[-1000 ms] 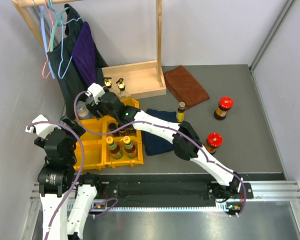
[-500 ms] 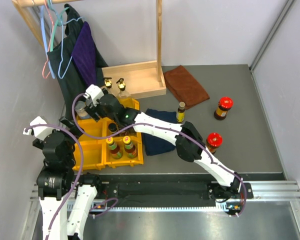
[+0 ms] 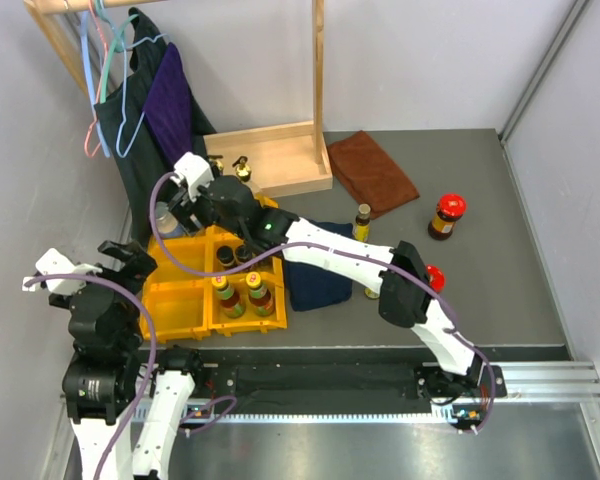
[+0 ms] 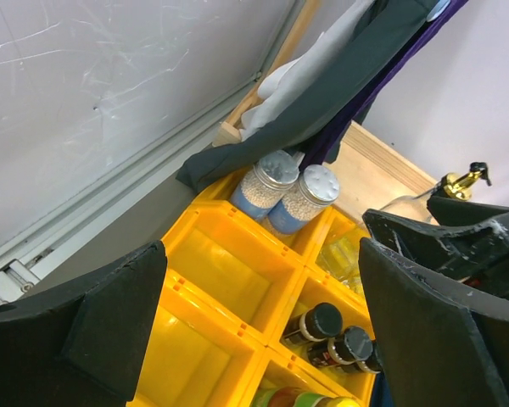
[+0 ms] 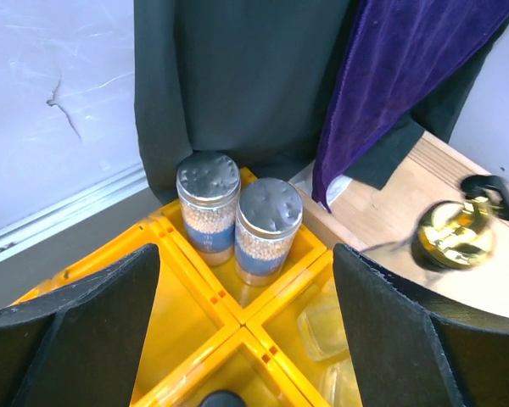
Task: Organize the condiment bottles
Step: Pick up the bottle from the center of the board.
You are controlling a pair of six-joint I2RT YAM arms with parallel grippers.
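Yellow plastic bins (image 3: 183, 303), split into compartments, sit at the near left of the grey surface (image 3: 500, 290). We see the right end effector (image 5: 243, 280) reaching across and hovering over their far corner, fingers spread wide with nothing between them. Just below it, two grey-lidded jars (image 5: 208, 208) of pale grains stand upright and touching in the far left compartment, against hanging dark clothes (image 5: 237, 76).

The left end effector (image 4: 261, 288) hangs at the near left side of the bins, also spread wide and holding nothing. Three black-capped bottles (image 3: 227, 257) stand in a middle compartment. Two yellow-capped sauce bottles (image 3: 226, 296) stand side by side in the near right one.

Two gold-topped bottles (image 3: 242, 168) stand in the far right compartment of the bins, by the near left corner of a wooden tray (image 3: 280, 160). A small yellow-capped bottle (image 3: 362, 222) stands at the far right edge of a blue cloth (image 3: 315, 280). A brown cloth (image 3: 375, 170) lies beyond it.

One red-lidded jar (image 3: 446, 215) stands alone at the right. A second red-lidded jar (image 3: 436, 276) is nearer to us, partly hidden behind the right arm (image 3: 340, 255).
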